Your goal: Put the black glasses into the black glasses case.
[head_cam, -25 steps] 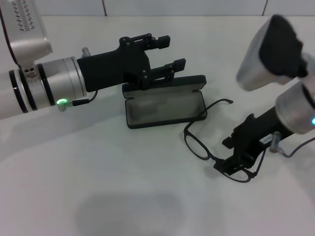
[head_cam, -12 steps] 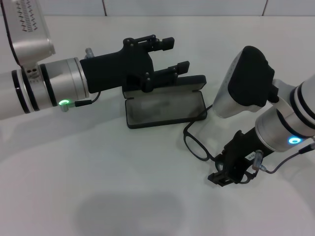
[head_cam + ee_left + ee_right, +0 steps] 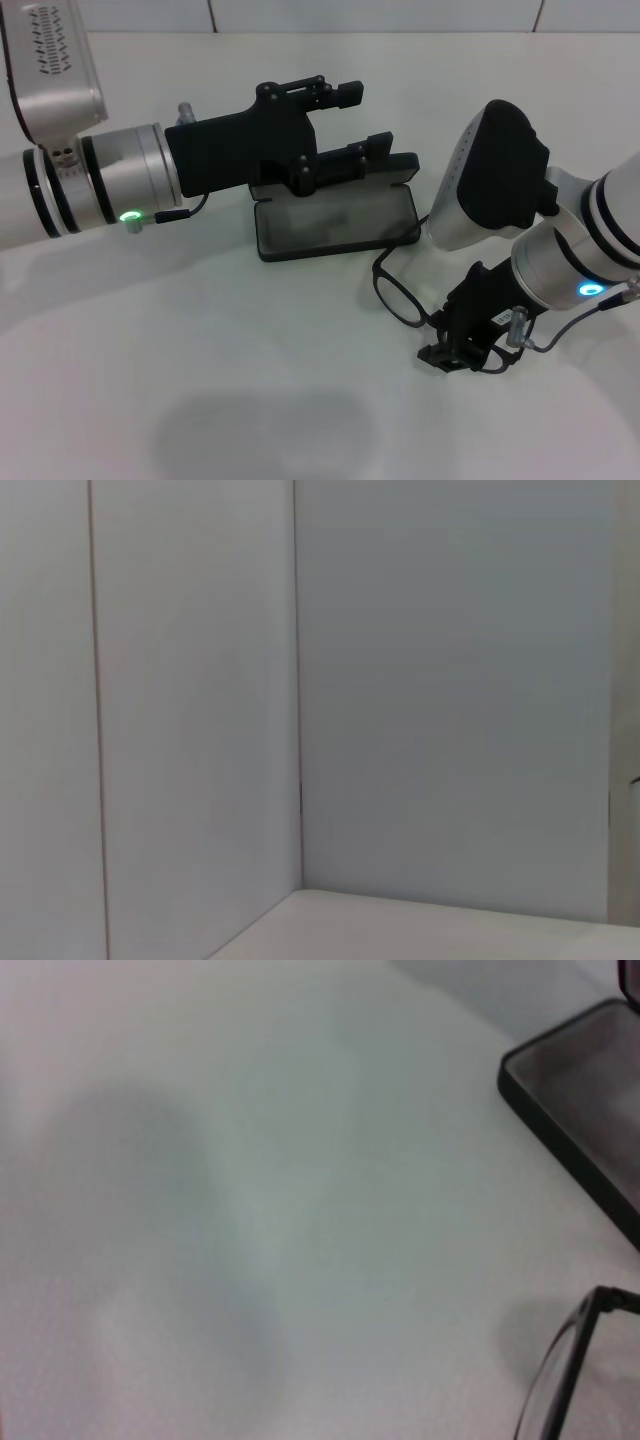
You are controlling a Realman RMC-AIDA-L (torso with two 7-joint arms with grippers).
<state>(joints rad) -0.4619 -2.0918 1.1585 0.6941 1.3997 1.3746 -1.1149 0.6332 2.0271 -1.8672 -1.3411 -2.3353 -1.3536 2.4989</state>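
Note:
The black glasses case [image 3: 335, 222] lies open in the middle of the table, grey lining up, with its lid [image 3: 400, 166] raised behind it. My left gripper [image 3: 364, 118] hovers open just above the case's back edge and lid. The black glasses [image 3: 398, 297] lie on the table to the right of the case, with one temple arm [image 3: 402, 245] reaching its corner. My right gripper [image 3: 447, 355] is low over the glasses' nearer end and hides that lens. The right wrist view shows the case's corner [image 3: 585, 1110] and a bit of the glasses' frame [image 3: 570, 1370].
The white table [image 3: 200, 350] runs wide to the front and left of the case. A pale tiled wall [image 3: 400, 680] stands behind it. My right arm's bulky upper body [image 3: 495, 175] hangs just right of the case.
My right arm swung in toward the case and turned its wrist, bringing the gripper down to the left over the glasses' nearer end. The left gripper drifted slightly right above the lid.

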